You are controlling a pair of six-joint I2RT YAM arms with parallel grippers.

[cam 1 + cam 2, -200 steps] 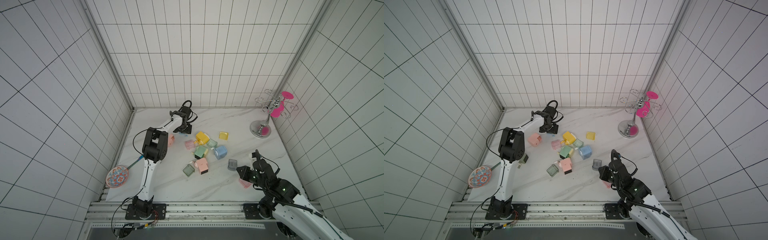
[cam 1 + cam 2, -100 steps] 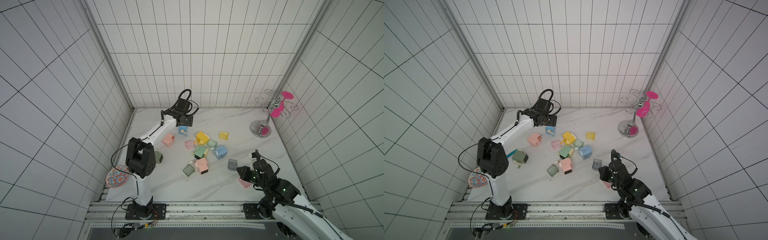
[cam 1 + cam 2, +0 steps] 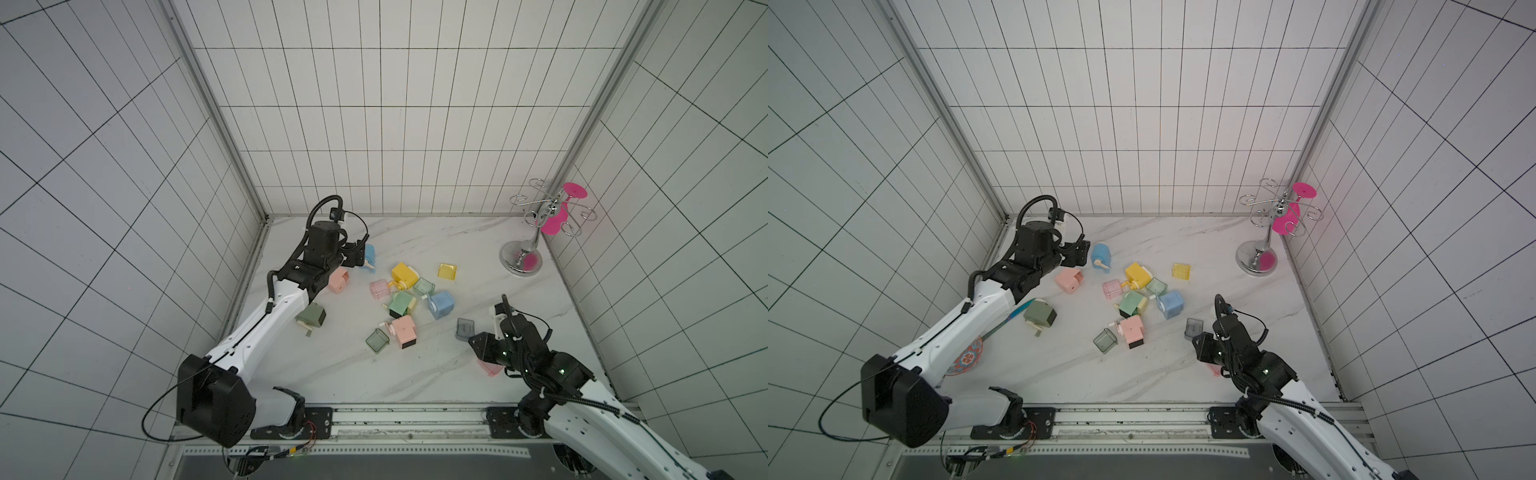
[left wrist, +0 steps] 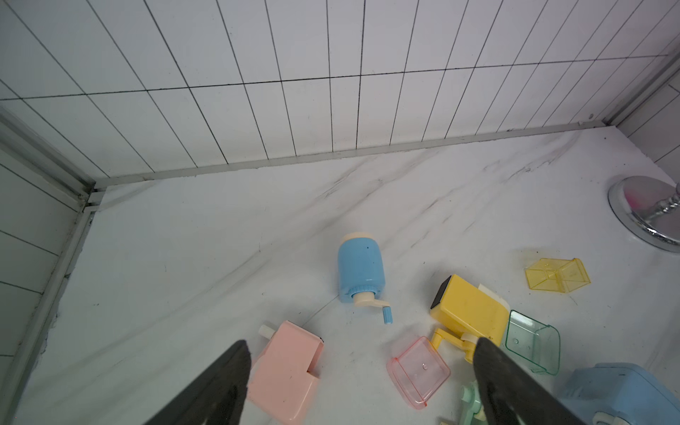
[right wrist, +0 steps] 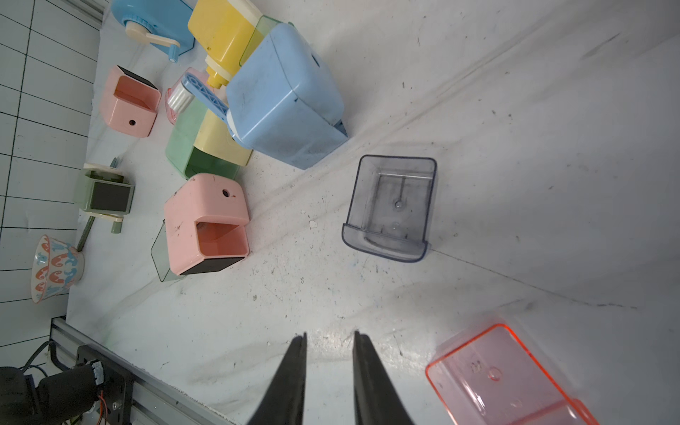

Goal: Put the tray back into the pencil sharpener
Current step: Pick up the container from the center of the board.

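Note:
Several coloured pencil sharpeners and loose clear trays lie scattered mid-table. My left gripper (image 3: pixel 358 254) (image 4: pixel 360 346) is wide open and holds nothing. It hovers over a pink sharpener (image 4: pixel 285 371) with an empty slot and a pink tray (image 4: pixel 417 371). A round blue sharpener (image 3: pixel 369 255) lies just beyond it. My right gripper (image 3: pixel 478 345) (image 5: pixel 329 335) is low over the marble, its jaws a little apart with nothing between them. Another pink tray (image 5: pixel 507 379) lies on its side right beside it. A grey tray (image 5: pixel 392 208) and a second pink sharpener (image 5: pixel 206 224) lie farther off.
A chrome glass rack (image 3: pixel 521 259) holding a pink glass stands at the back right corner. A patterned bowl (image 3: pixel 967 357) with a spoon sits by the left wall, partly under my left arm. Yellow (image 3: pixel 447 271), light green (image 3: pixel 424 286) and dark green (image 3: pixel 377 340) trays lie among the sharpeners.
My left arm has drawn back from the round blue sharpener and its jaws have opened wide. The right jaws have parted slightly; that arm has stayed in place.

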